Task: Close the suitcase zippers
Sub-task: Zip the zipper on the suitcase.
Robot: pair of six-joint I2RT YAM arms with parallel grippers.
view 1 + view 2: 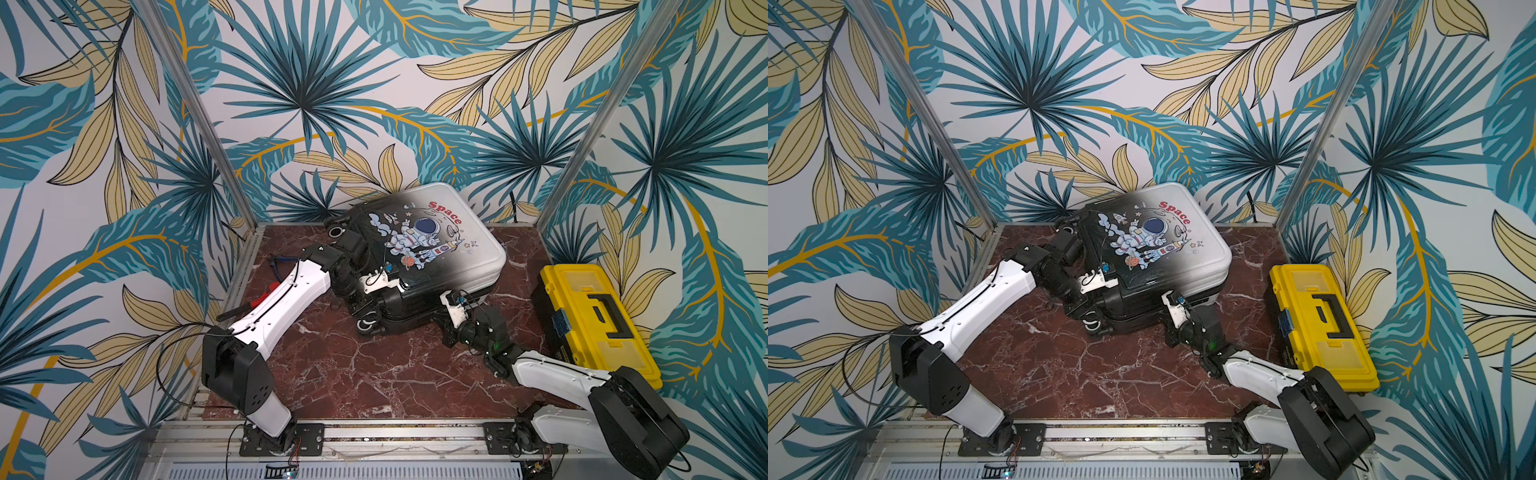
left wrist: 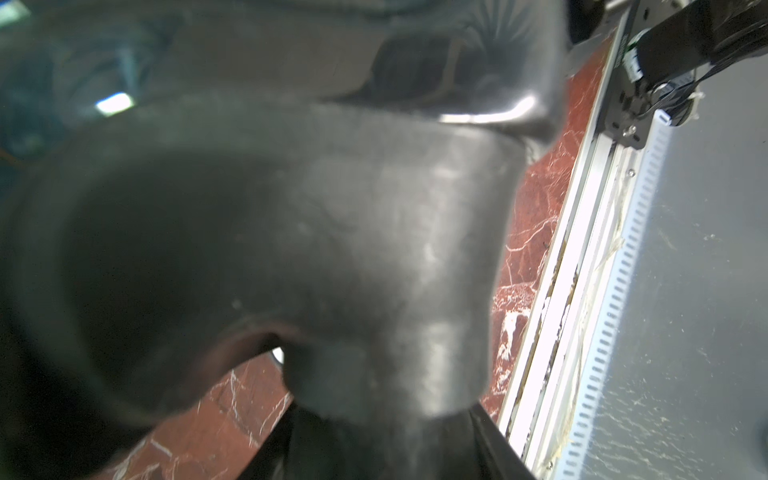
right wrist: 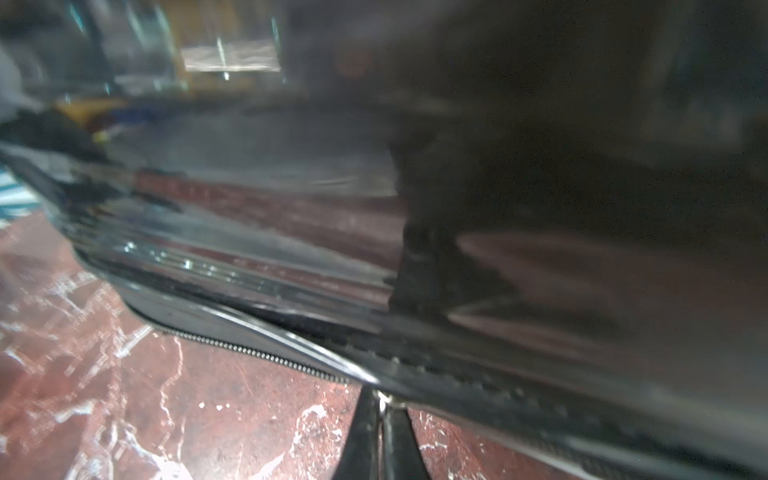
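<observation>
Two white-and-black arms reach in from the near rail across the red marble-patterned tabletop (image 1: 374, 374), and both of yours end at the task's thing. Your right gripper (image 3: 383, 401) sits low at the near side of the suitcase (image 1: 436, 249), a small hard-shell case fading from black to white. Its fingers are pressed together on a small silver metal pull tab (image 3: 388, 398). Beside the tab, one row of the black zipper track (image 3: 257, 353) stands apart from the glossy shell edge.

Your left gripper (image 1: 356, 297) is at the case's black wheeled corner. Its wrist view is filled by a blurred black wheel housing (image 2: 332, 249), so you cannot tell whether its fingers are spread or closed.

The case lies flat at the rear centre of the table, slightly skewed. Its astronaut and red "Space" print face up, and its white end is towards the right.

A yellow plastic toolbox with a black handle (image 1: 594, 320) sits apart at the right edge. A red-handled tool (image 1: 270, 287) lies behind the left arm. Leaf-print wallpaper (image 1: 299, 83) covers the wall behind.
</observation>
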